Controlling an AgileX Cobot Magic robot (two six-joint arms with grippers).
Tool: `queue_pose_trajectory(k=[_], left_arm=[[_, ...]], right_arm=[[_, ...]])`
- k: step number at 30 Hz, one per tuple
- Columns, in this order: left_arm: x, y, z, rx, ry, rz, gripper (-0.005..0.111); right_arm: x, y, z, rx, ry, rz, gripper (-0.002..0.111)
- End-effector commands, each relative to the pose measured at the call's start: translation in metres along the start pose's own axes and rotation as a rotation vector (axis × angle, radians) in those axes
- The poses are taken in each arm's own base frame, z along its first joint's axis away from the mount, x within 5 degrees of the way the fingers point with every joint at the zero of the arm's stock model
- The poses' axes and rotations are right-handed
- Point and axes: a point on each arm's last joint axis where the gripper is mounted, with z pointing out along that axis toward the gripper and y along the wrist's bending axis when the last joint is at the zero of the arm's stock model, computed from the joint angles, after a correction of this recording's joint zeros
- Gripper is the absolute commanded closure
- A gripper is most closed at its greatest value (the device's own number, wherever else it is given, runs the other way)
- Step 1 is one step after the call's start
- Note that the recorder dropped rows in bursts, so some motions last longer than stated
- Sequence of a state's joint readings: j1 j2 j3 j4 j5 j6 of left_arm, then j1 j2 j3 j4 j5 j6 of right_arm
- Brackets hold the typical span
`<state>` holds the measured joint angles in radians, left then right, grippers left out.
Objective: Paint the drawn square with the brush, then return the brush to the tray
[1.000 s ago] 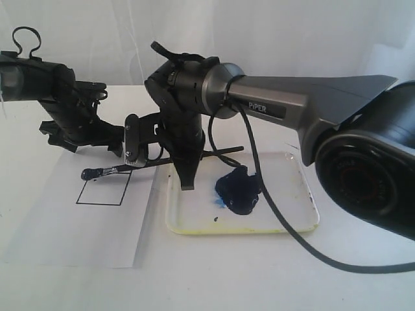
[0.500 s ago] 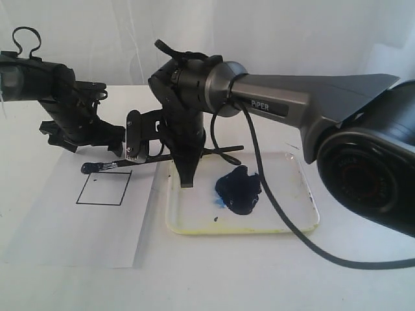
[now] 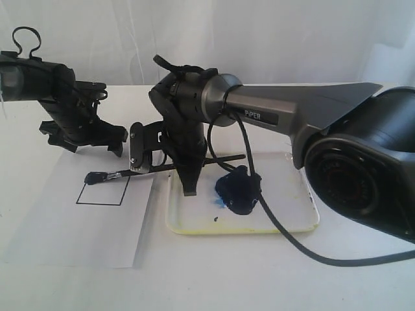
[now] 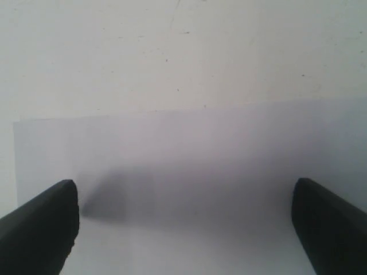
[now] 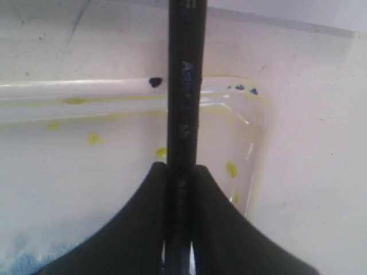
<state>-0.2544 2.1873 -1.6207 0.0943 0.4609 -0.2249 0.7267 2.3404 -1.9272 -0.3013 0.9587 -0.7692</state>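
My right gripper (image 3: 189, 184) is clenched on the brush (image 3: 152, 168) just right of the drawn square (image 3: 102, 192), with the bristles at the square's far edge. The tray (image 3: 292, 223) lies right of the square. My left gripper (image 4: 183, 229) hovers behind the square, fingers spread wide.

Bright and washed out across the exterior view, with the white backdrop and table (image 3: 65, 285) nearly blown to one tone. Lit softly from above, to judge by faint, diffuse shadows under the tray (image 3: 292, 194) rim and beside the cable (image 3: 318, 256). Grainy and low in detail throughout; blurred at the near right arm joint (image 3: 356, 188), large against the lens.

Hazy and pale in the left wrist view, with a soft grey shadow on the paper sheet (image 4: 189, 143) and dark, unfocused fingertips (image 4: 40, 229) of the left gripper (image 4: 183, 229).

Sharper in the right wrist view: glare along the tray rim, soft lettering on the brush (image 5: 183, 86) handle, fingers (image 5: 132, 229) of the right gripper (image 5: 179, 172) black and featureless.
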Motion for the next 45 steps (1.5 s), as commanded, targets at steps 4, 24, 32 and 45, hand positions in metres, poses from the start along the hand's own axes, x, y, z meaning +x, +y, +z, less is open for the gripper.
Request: queue_pose_trajectory(k=[4, 24, 32, 45], left_arm=[[0.025, 0.002, 0.023, -0.021, 0.179, 0.032, 0.002], [0.025, 0.002, 0.023, -0.021, 0.179, 0.032, 0.002], [0.025, 0.002, 0.023, -0.021, 0.179, 0.032, 0.002], [0.025, 0.002, 0.023, -0.022, 0.181, 0.033, 0.002]], right_arm=[[0.004, -0.005, -0.003, 0.019, 0.012, 0.012, 0.108], [0.005, -0.006, -0.003, 0.026, 0.013, 0.035, 0.108], [0.011, -0.004, -0.004, -0.001, 0.08, 0.021, 0.108], [0.017, -0.003, -0.016, -0.029, 0.128, 0.032, 0.108]])
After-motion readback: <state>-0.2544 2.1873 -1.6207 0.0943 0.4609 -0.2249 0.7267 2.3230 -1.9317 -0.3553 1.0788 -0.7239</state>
